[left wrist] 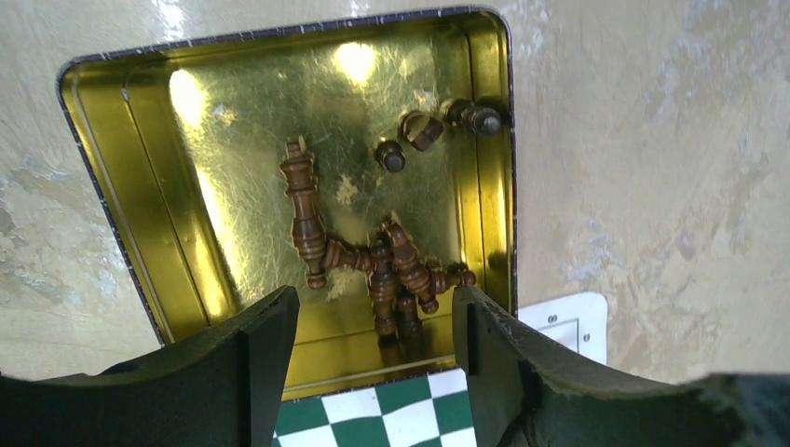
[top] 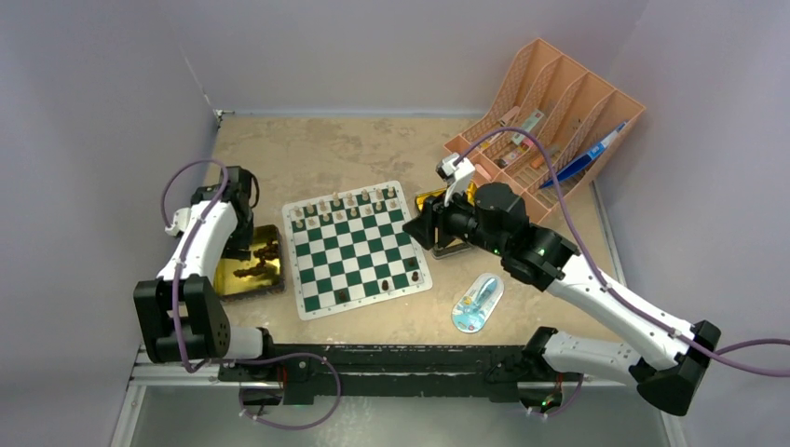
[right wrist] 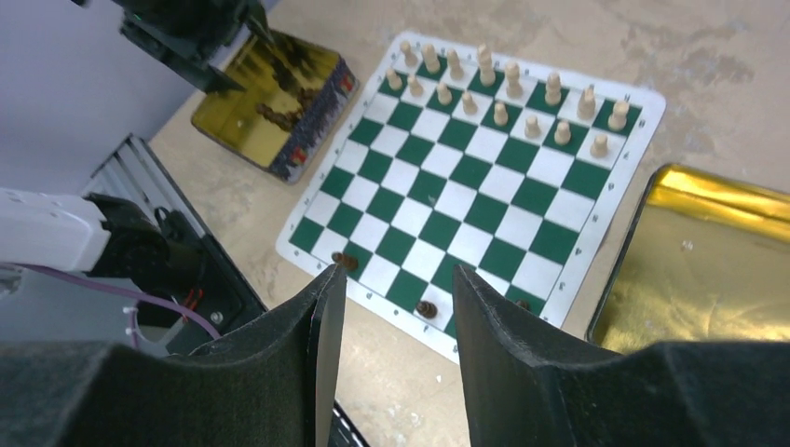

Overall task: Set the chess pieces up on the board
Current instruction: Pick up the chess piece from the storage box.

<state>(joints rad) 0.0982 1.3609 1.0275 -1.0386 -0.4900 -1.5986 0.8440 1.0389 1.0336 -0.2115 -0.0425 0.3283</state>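
The fingers of my left gripper (left wrist: 373,317) stand apart, empty, over the gold tin (left wrist: 140,186); this view best resolves the dark pieces (left wrist: 391,265) lying inside. My right gripper (right wrist: 396,289), likewise parted and empty, overlooks the board (right wrist: 466,186), with light pieces (right wrist: 503,88) standing in its far rows.

Board (top: 356,250): dark green and white checks, white border.
Cream pieces (right wrist: 503,88) on board's 12 o'clock rows: pale tan.
Dark pieces (top: 384,284) at board's 6 o'clock edge: dark brown.
Tin pieces (left wrist: 377,261): glossy dark brown.
Left tin (left wrist: 140,186): shiny gold inside, dark rim.
Right tin (right wrist: 708,261): same gold.
Table (top: 307,149): mottled beige.
Rack (top: 559,102) at board's 1 o'clock: peach-orange.
Pen (top: 582,160) in rack: blue.
Oval packet (top: 478,303) at 4 o'clock: light blue.
Left arm (top: 200,242), right arm (top: 615,303): white, black joints.
Cables (top: 186,172): purple.
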